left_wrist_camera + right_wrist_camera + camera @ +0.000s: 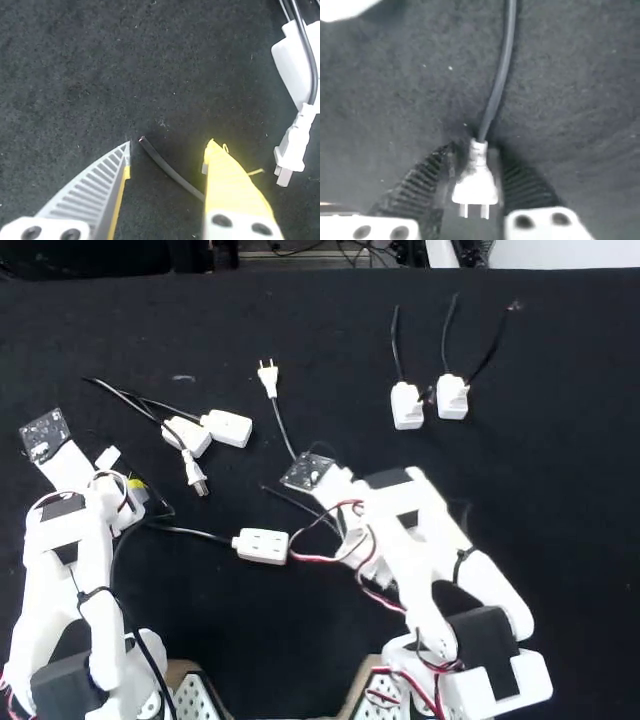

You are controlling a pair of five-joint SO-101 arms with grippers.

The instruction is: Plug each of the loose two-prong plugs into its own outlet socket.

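My right gripper (475, 200) is shut on a white two-prong plug (475, 187). Its prongs point back at the camera and its black cord (497, 85) runs away over the cloth. From above, this gripper (305, 468) sits mid-table at the lower end of a cord (282, 425) whose far end is bare. My left gripper (167, 155) is open just above the cloth, and the cut end of a black cord (150, 148) lies between its yellow-taped fingers. A loose white plug (292, 155) lies beside it, next to a white outlet socket (295, 65).
Two white outlet sockets (228, 428) (187, 435) lie left of centre, with the loose plug (197, 480) below them. Another socket block (262, 545) lies between the arms. Two white blocks with black cords (406, 405) (452, 397) sit at the back right on the black cloth (560, 440).
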